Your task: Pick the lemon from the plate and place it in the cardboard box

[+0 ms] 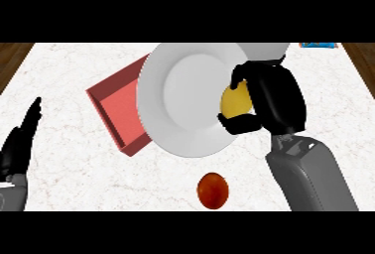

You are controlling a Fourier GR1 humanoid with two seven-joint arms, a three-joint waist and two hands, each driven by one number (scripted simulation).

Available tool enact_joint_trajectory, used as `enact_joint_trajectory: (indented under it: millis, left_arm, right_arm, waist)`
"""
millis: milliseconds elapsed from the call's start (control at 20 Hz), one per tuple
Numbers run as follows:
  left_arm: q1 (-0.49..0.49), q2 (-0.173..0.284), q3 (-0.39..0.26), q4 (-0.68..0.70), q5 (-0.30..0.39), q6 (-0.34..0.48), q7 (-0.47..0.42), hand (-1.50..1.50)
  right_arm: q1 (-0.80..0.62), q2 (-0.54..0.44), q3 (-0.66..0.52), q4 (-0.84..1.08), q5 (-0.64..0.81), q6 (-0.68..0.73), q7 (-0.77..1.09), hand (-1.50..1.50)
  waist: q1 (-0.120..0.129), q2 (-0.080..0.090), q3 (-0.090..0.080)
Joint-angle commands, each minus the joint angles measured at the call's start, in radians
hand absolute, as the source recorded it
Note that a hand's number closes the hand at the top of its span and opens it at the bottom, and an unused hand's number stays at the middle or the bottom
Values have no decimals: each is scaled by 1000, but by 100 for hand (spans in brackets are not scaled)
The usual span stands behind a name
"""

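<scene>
Lemon (236, 100) sits at the right rim of the white plate (183, 99), and the right hand (273, 96) is curled round it, fingers at the far side and thumb at the near side, so only a part of the yellow skin shows. The left hand (21, 139) rests open at the left edge of the view, fingers straight and pointing away. The reddish cardboard box (117, 101) lies to the left of the plate, partly covered by it.

Risk, as I judge it: the lemon is round and could roll out of the curled fingers during the lift. The carry must cross the whole plate, and a low hand could hit the rim and push the plate against the box. A reddish-orange fruit (212, 190) lies on the marble worktop (73, 183) near the robot, well apart from this path.
</scene>
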Motion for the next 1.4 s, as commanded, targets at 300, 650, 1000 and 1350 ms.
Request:
enact_joint_trajectory:
  millis: [300,650,1000,1350]
  left_arm:
    - [2,-28,-16,23,-13,-2,-34,0]
    - [-32,16,7,-6,8,-45,-3,0]
    - [-16,-30,-35,-35,-30,-10,1,0]
    - [-106,-27,-54,16,-47,-23,20,0]
  right_arm:
    - [-381,84,-33,291,-249,-70,160,150]
    - [-593,85,-48,665,-407,-291,165,150]
    - [-747,85,-18,985,-562,-433,88,150]
    - [-849,85,7,1234,-575,-506,60,150]
  waist:
    - [21,5,0]
    - [44,12,0]
    - [66,16,-1]
    - [99,34,-2]
